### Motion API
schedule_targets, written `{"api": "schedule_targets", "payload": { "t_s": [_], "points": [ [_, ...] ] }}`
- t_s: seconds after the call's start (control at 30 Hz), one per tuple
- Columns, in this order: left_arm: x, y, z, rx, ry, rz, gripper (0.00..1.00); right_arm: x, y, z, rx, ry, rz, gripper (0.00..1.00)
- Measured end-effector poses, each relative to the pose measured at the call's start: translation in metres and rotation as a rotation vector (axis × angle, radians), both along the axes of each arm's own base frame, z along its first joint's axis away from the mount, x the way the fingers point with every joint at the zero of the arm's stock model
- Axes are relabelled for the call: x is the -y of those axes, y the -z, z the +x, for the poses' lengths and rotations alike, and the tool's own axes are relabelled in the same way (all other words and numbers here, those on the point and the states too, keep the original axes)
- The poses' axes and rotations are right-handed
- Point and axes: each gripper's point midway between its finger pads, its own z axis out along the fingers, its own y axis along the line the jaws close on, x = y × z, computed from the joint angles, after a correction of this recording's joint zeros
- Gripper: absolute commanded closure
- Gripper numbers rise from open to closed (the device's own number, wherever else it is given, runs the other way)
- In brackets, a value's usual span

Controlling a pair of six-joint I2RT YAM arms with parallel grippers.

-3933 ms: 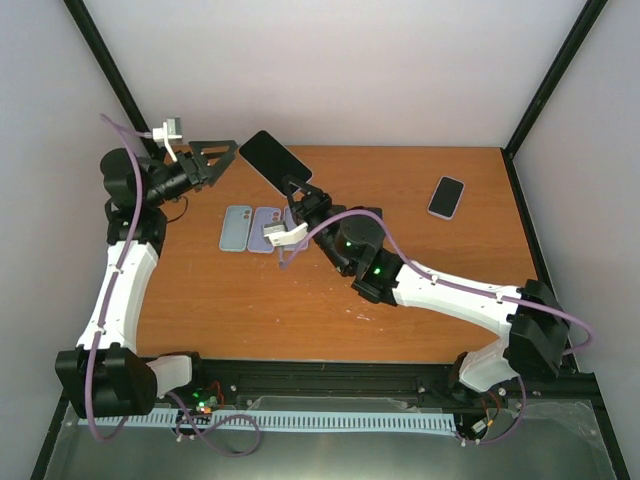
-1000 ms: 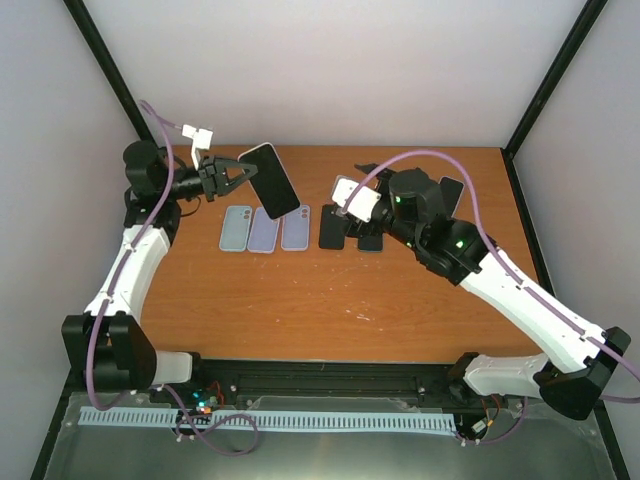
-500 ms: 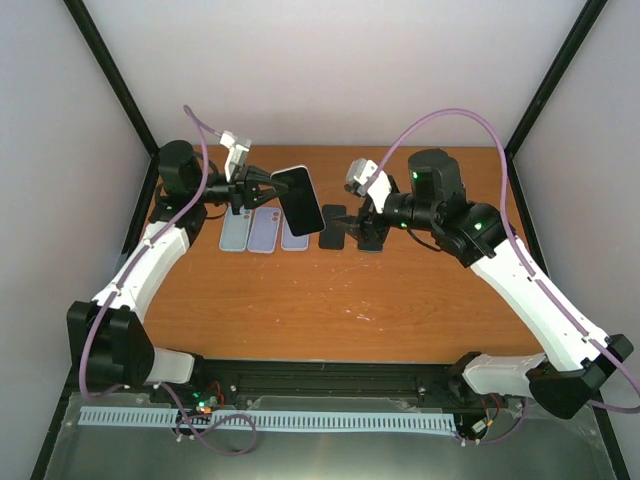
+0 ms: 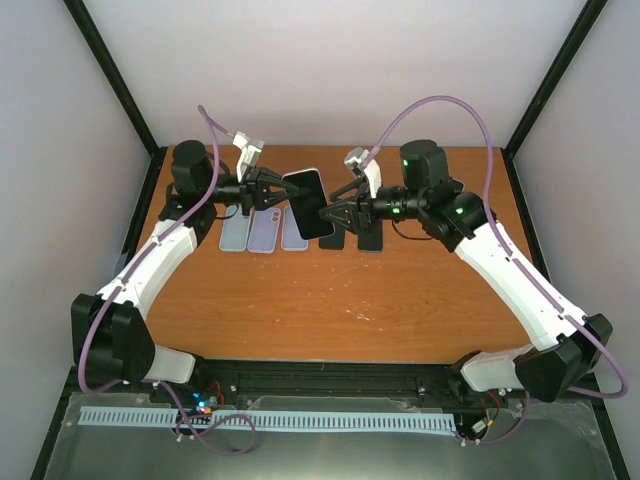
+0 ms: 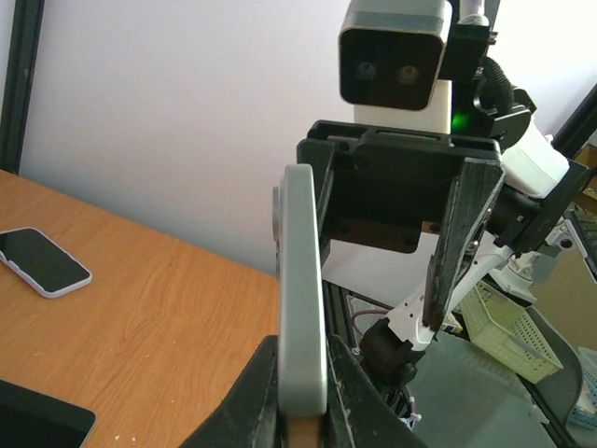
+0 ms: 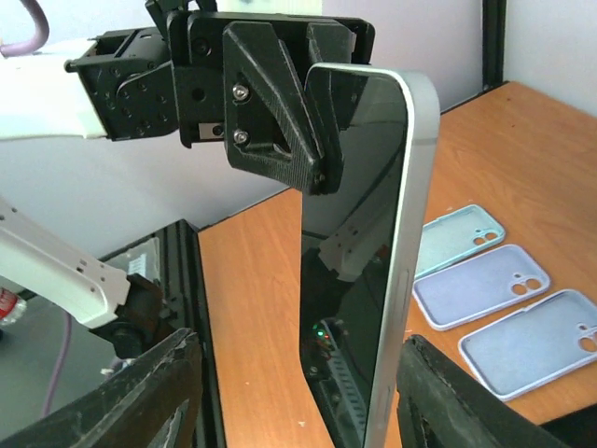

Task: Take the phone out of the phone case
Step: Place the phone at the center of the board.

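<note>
The phone (image 4: 308, 203), black screen in a pale grey phone case (image 6: 415, 187), hangs in the air above the back of the table. My left gripper (image 4: 275, 190) is shut on its left end; in the left wrist view the case (image 5: 303, 299) stands edge-on between those jaws (image 5: 303, 411). My right gripper (image 4: 335, 212) faces it from the right, open. In the right wrist view its two fingers (image 6: 154, 392) straddle the phone's (image 6: 359, 280) near end, one well off the screen, the other close beside the case's edge.
Three empty pale cases (image 4: 263, 232) lie side by side on the table under the left gripper. Two dark phones (image 4: 370, 238) lie beneath the right gripper. Another phone in a white case (image 5: 42, 261) lies further back on the table.
The left arm carried the phone rightward towards the middle. The right gripper swung left, came level with the phone's free end, and its jaws opened, then began to close around it.
</note>
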Motion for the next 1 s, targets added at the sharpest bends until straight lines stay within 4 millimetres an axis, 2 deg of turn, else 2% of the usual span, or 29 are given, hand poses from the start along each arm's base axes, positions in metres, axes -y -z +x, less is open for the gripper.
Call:
{"api": "schedule_targets", "payload": {
  "t_s": [0.23, 0.63, 0.8, 0.83, 0.87, 0.93, 1.0],
  "points": [
    [0.006, -0.002, 0.000, -0.013, 0.012, -0.008, 0.99, -0.009, 0.012, 0.010, -0.076, 0.002, 0.013, 0.55],
    [0.009, -0.004, 0.001, -0.051, 0.011, -0.015, 0.99, -0.010, 0.018, 0.018, -0.136, 0.011, 0.033, 0.96],
    [0.010, -0.003, 0.002, -0.073, 0.014, -0.014, 0.96, -0.007, 0.017, 0.016, -0.160, -0.022, 0.062, 0.97],
    [0.010, -0.003, 0.003, -0.078, 0.011, -0.013, 0.89, -0.006, 0.017, 0.017, -0.164, -0.023, 0.065, 0.97],
    [0.010, -0.003, 0.003, -0.081, 0.007, -0.013, 0.76, -0.005, 0.018, 0.017, -0.167, -0.025, 0.068, 0.97],
    [0.011, -0.003, 0.006, -0.085, -0.004, -0.012, 0.40, -0.004, 0.018, 0.017, -0.176, -0.031, 0.075, 0.97],
    [0.012, -0.004, 0.011, -0.081, -0.031, -0.016, 0.14, -0.002, 0.020, 0.019, -0.198, -0.014, 0.075, 0.97]
  ]
}}
